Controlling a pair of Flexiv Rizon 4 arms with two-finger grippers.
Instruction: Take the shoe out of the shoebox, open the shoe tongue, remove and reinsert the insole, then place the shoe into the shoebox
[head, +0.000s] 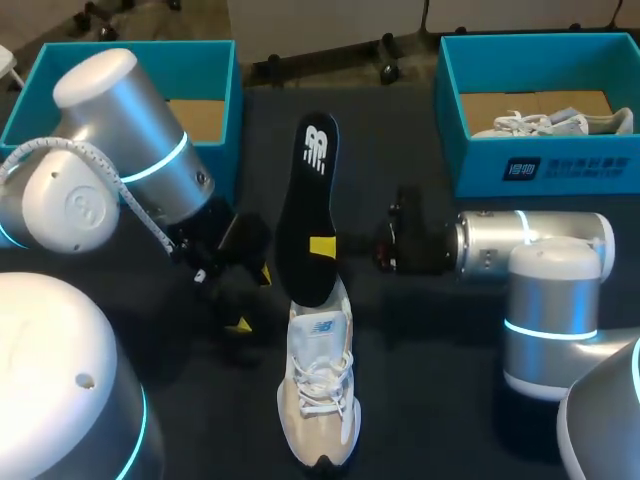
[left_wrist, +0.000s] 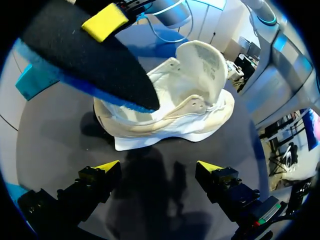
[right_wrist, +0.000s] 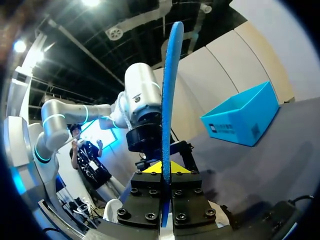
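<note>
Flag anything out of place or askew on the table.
Only the insole stands out: it is mostly outside the shoe, pinched in the right gripper, one end at the shoe's opening and the rest jutting away. The shoe itself stands upright on the table; nothing looks damaged.

Light falls from overhead and is soft. The dark matte table swallows most of it, so the cream mesh sneaker stands out bright while the black foam insole looks flat and dull. A pale sheen sits on the left arm's silver housing. Ahead of the left gripper, a soft shadow lies on the table, and another hugs the sneaker's sole.
</note>
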